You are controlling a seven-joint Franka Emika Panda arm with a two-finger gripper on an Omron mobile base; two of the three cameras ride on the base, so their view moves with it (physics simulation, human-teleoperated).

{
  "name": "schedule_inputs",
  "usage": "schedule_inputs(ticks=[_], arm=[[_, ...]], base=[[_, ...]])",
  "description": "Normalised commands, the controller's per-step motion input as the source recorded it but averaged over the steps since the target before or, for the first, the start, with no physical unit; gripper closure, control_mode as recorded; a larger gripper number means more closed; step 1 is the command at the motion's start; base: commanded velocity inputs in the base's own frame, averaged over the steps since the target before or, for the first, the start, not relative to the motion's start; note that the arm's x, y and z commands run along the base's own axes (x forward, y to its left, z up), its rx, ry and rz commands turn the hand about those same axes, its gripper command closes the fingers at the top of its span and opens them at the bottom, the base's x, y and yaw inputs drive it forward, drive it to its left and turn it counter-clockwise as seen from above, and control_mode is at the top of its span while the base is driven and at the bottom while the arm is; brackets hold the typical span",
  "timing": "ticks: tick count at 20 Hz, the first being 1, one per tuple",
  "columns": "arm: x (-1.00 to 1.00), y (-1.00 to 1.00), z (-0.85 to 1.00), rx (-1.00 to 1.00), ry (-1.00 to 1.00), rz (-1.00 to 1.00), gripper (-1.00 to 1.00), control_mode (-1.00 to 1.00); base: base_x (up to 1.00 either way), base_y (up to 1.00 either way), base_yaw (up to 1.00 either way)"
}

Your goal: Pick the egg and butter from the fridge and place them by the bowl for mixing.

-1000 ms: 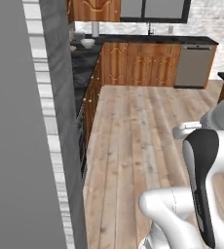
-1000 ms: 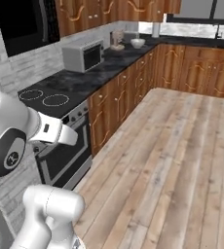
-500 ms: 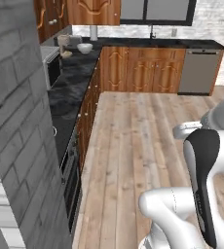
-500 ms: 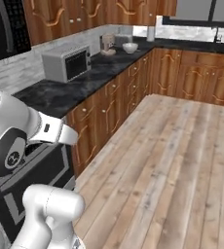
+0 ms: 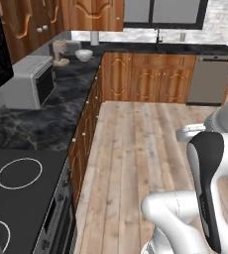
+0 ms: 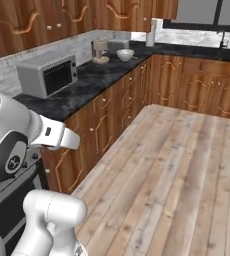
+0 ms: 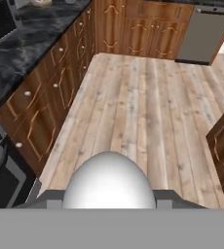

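A pale grey-white egg (image 7: 108, 181) sits between my gripper's (image 7: 108, 198) two dark fingertips (image 7: 49, 200), and the gripper is shut on it, above the wooden floor. The round white bowl (image 5: 84, 54) stands far off in the corner of the black counter, next to a brown coffee machine (image 5: 60, 52). From the other side the bowl (image 6: 125, 54) sits just right of that coffee machine (image 6: 101, 51). The butter and the fridge are out of view.
A silver toaster oven (image 5: 32, 82) stands on the black marbled counter (image 5: 31, 126), with a stove top (image 5: 17, 198) nearer to me. Wooden cabinets line the left and far walls. A steel dishwasher (image 5: 212, 79) is at the far right. Plank floor (image 5: 141, 149) lies open ahead.
The whole picture has shifted, so the base has moved. The grey wall at the left has slid out, the stove and counter have come in, and the bowl's corner looks nearer.
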Motion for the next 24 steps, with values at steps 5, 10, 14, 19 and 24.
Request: schedule_inputs(ticks=[5,10,14,19,24], arm=[[0.0,0.0,0.0,0.0,0.0,0.0,1.0,1.0],[0.0,0.0,0.0,0.0,0.0,0.0,1.0,1.0],[0.0,0.0,0.0,0.0,0.0,0.0,1.0,1.0],[0.0,0.0,0.0,0.0,0.0,0.0,1.0,1.0],[0.0,0.0,0.0,0.0,0.0,0.0,1.0,1.0]], base=[[0.8,-0.17,0.0],[0.82,-0.2,0.0],[0.89,-0.27,0.03],[0.85,-0.28,0.03],[0.8,-0.3,0.05]])
